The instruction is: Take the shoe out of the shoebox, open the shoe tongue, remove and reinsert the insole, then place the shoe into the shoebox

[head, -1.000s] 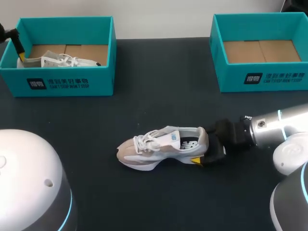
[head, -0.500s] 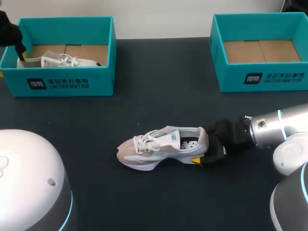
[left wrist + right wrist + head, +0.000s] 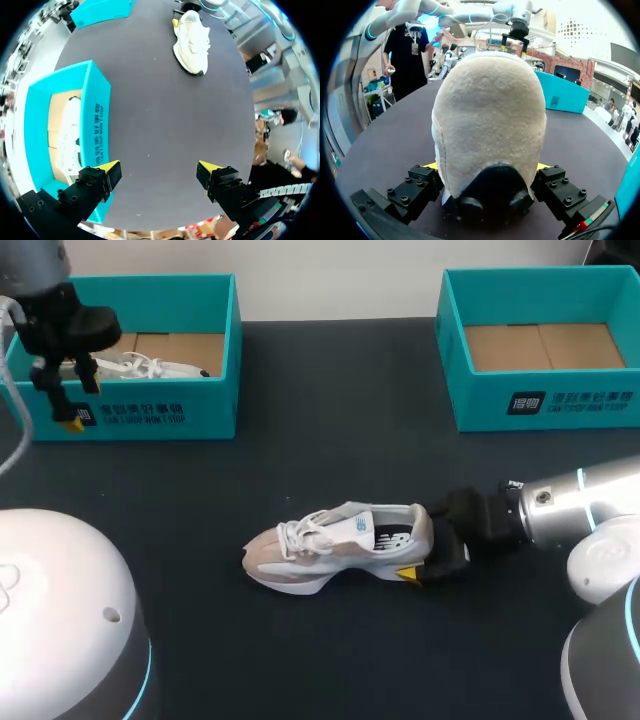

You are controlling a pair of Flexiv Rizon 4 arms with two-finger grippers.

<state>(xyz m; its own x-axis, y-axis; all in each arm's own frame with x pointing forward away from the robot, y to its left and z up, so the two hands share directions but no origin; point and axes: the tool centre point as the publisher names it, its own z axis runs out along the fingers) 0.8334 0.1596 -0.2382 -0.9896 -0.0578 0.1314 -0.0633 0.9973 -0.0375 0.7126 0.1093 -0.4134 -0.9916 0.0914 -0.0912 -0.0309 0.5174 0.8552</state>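
The right tool (image 3: 428, 545) clamps the heel of the shoe (image 3: 335, 545) on the bench (image 3: 330, 420); the left tool (image 3: 159, 169) hangs wide above the near wall of the far-left shoebox (image 3: 150, 415).

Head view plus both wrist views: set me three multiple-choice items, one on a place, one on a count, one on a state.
1. Where is the beige shoe? A in a shoebox; B on the table; C lifted in the air.
2. How many teal shoeboxes stand on the table? A one; B two; C three.
3. The left arm's jaws are: A open and empty; B shut on the beige shoe; C shut on a box wall.
Answers: 1 B, it lies on the dark table, heel between the right arm's jaws. 2 B, the left shoebox holds a white shoe, the right shoebox is empty. 3 A, the left wrist view shows them far apart, gripping nothing.
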